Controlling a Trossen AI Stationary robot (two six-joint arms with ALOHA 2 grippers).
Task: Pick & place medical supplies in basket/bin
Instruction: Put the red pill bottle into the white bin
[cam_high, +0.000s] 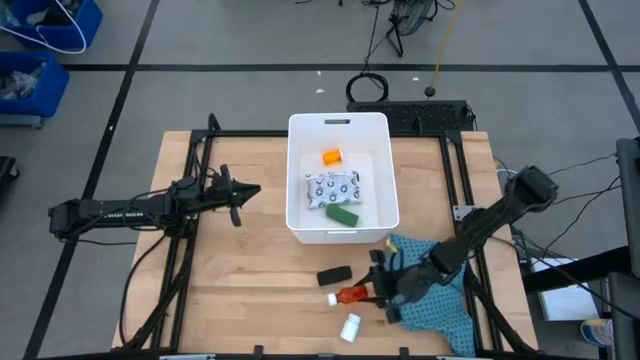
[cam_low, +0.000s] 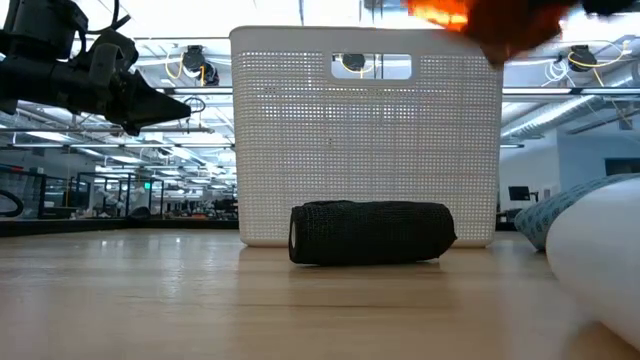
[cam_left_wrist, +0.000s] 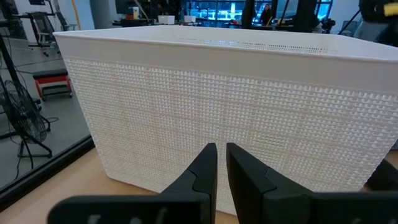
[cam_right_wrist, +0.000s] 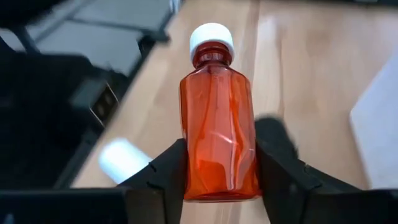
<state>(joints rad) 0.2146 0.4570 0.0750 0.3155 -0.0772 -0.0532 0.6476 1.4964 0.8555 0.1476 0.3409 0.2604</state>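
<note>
A light wooden table top (cam_high: 250, 260) framed by black rails occupies the centre of the high view, with grey floor around it. At the middle of that frame we record a large white rectangular plastic tub (cam_high: 296, 170) with rounded corners and a handle slot in its upper rim; in the low view its perforated wall (cam_low: 300, 130) fills the centre. Inside the tub we list three items: an orange vial (cam_high: 331, 156) toward the top, a white dark-dotted flat packet (cam_high: 332, 188) in the middle, and a green oblong (cam_high: 343, 214) just below the packet, touching it. Below the tub, on bare wood, lies a black oblong piece (cam_high: 334, 274), seen on its side in front of the tub in the low view (cam_low: 371, 233). At the lower right of the high view the right gripper (cam_high: 372, 292) pinches a small red bottle with a white cap (cam_high: 350, 295); the right wrist view shows the bottle (cam_right_wrist: 219, 140) clamped between the two dark fingers (cam_right_wrist: 163, 177). A small white bottle (cam_high: 351, 325) lies just below it on the wood. A teal blue cloth (cam_high: 440, 300) lies under the right arm at the lower right. The left gripper (cam_high: 245, 192) waits at centre left, beside the tub, its fingers (cam_left_wrist: 200, 177) nearly pressed together and holding nothing.
</note>
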